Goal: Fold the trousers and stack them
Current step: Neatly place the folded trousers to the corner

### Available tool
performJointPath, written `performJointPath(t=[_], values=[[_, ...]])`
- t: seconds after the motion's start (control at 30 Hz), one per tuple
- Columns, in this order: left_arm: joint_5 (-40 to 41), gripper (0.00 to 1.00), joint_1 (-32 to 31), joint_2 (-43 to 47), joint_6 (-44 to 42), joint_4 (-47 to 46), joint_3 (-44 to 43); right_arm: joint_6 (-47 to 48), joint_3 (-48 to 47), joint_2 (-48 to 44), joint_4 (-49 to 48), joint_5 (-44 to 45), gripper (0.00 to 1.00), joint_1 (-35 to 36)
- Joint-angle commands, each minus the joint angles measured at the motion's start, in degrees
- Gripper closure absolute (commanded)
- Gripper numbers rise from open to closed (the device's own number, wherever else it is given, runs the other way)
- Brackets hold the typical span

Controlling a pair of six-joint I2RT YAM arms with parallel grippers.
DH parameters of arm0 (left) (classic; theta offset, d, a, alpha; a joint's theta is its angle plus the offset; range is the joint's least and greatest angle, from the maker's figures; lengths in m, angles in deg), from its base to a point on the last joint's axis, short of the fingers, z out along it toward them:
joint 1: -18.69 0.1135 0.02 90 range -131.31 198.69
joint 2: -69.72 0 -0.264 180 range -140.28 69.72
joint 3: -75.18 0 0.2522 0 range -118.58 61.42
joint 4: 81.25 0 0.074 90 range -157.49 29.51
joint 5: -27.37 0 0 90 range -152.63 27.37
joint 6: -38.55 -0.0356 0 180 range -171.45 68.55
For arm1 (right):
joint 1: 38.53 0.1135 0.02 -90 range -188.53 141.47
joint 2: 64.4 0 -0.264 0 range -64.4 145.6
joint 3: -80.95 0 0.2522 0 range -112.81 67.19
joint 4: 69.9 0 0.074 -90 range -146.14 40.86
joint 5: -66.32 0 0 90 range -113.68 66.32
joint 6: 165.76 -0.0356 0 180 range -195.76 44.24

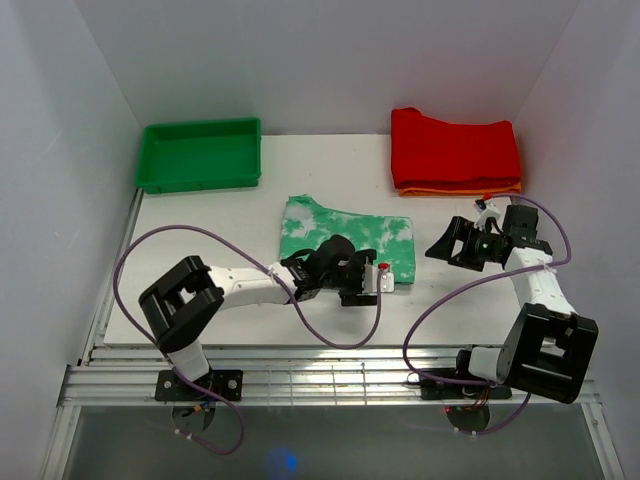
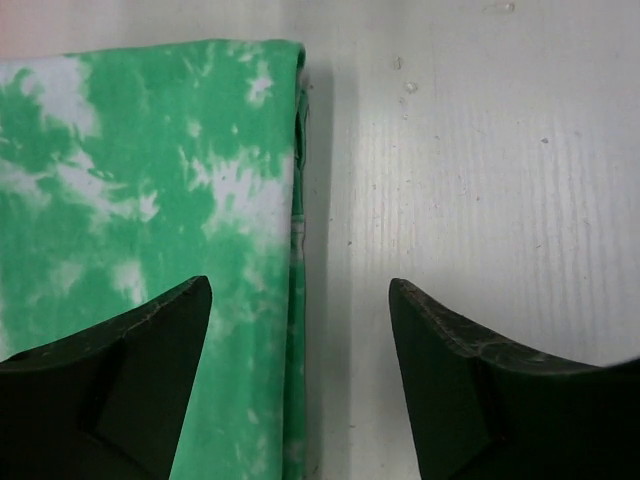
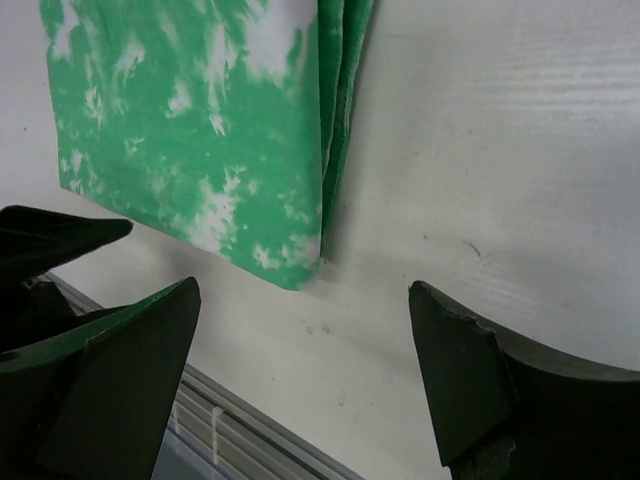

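Note:
The trousers (image 1: 345, 232) lie folded into a flat mint green and white rectangle in the middle of the table. My left gripper (image 1: 386, 282) is open and low over their near right corner. In the left wrist view its jaws (image 2: 300, 300) straddle the folded edge of the trousers (image 2: 150, 200), with one finger over cloth and the other over bare table. My right gripper (image 1: 443, 248) is open and empty just right of the trousers, pointing at them. In the right wrist view (image 3: 303, 290) it is over bare table short of the trousers' corner (image 3: 200, 130).
A folded red garment (image 1: 455, 148) lies on an orange one (image 1: 460, 188) at the back right. A green bin (image 1: 200, 152) stands at the back left. The table's railed front edge (image 3: 230, 420) is close to the right gripper. White walls enclose the table.

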Motion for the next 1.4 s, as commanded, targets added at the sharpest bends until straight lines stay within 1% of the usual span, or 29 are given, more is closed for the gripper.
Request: performJointPath(t=[0.0,0.07,0.17,0.23,0.27,0.3,0.33,0.4,0.5,0.6,0.63,0.73,0.77,0.83,0.87,0.93,0.97,1.1,1.17,1.2,1.23,1.27,1.3,1.37], values=[[9.2,0.19,-2.6,-1.8,1.1,-3.2,-0.7,-8.7,3.3,0.1,-6.6,-2.4,0.1,-1.7],[11.9,0.27,-4.5,-3.9,-0.1,-5.5,-0.4,-13.2,7.0,0.0,-10.2,-3.6,0.1,-2.2],[14.5,0.3,-5.7,-6.4,-0.9,-7.6,-0.7,-18.1,11.9,0.0,-16.0,-5.1,0.1,-2.3],[15.9,0.3,-5.9,-8.2,-1.2,-8.6,-1.4,-23.2,15.3,0.4,-18.9,-5.9,0.1,-2.5],[16.6,0.32,-6.1,-8.8,-1.5,-9.0,-1.6,-25.1,16.6,0.5,-22.5,-6.3,0.1,-2.5],[16.9,0.33,-6.3,-9.4,-2.3,-10.2,-1.6,-28.7,17.7,0.5,-24.3,-6.5,0.1,-2.6],[17.1,0.35,-6.3,-9.8,-2.8,-10.6,-1.5,-30.2,18.8,0.5,-25.9,-6.9,0.1,-2.8],[19.5,0.4,-6.4,-11.4,-4.1,-11.9,-1.4,-32.1,20.4,0.9,-29.3,-7.3,0.1,-2.8],[21.2,0.43,-6.5,-13.8,-5.6,-13.1,-1.4,-35.1,21.4,2.0,-31.9,-9.1,0.1,-2.8],[22.4,0.47,-6.5,-16.1,-6.4,-13.4,-1.6,-35.6,21.8,2.1,-33.0,-9.9,0.1,-2.8],[22.5,0.53,-6.5,-16.4,-6.4,-13.5,-1.6,-35.8,22.1,2.1,-33.8,-10.2,0.1,-2.8],[21.3,0.65,-6.5,-17.1,-6.5,-13.5,-1.4,-36.7,23.0,2.1,-35.6,-10.0,0.1,-2.8],[21.3,0.72,-6.5,-17.3,-5.9,-13.5,-1.6,-36.6,23.2,2.1,-36.0,-9.7,0.1,-2.9],[21.1,0.78,-6.5,-17.5,-5.3,-13.1,-2.0,-36.5,23.2,2.9,-36.0,-9.6,0.1,-2.9],[20.6,0.87,-6.5,-17.2,-5.0,-13.0,-2.0,-36.3,23.0,3.3,-36.0,-9.8,0.1,-2.8],[19.8,0.97,-6.5,-16.3,-4.7,-12.7,-1.7,-36.1,22.5,3.9,-36.2,-10.1,0.1,-2.8],[19.4,1.0,-6.5,-15.8,-4.5,-12.4,-1.7,-36.0,22.4,4.0,-36.1,-10.1,0.1,-2.9],[16.3,1.0,-6.5,-13.0,-3.3,-10.9,-1.7,-35.8,21.9,4.4,-36.5,-11.2,0.1,-2.8],[16.9,1.0,-6.5,-11.4,-2.9,-10.4,-2.2,-35.7,22.0,4.3,-36.4,-11.7,0.1,-2.8],[19.2,0.7,-6.6,-11.0,-1.9,-9.8,-2.6,-35.7,22.1,3.9,-36.8,-12.1,0.1,-2.8],[19.5,0.57,-6.6,-10.4,-1.7,-9.5,-3.5,-36.0,22.2,3.7,-37.0,-12.5,0.1,-2.8],[19.7,0.49,-6.6,-9.1,-1.8,-9.1,-3.7,-36.1,22.5,3.4,-37.3,-12.8,0.1,-2.8],[19.6,0.45,-6.6,-8.4,-2.1,-8.6,-3.8,-36.1,22.6,2.8,-37.9,-13.3,0.1,-2.8],[19.0,0.43,-6.6,-7.4,-2.9,-7.2,-4.7,-36.4,22.7,2.2,-38.3,-13.5,0.1,-2.9]])
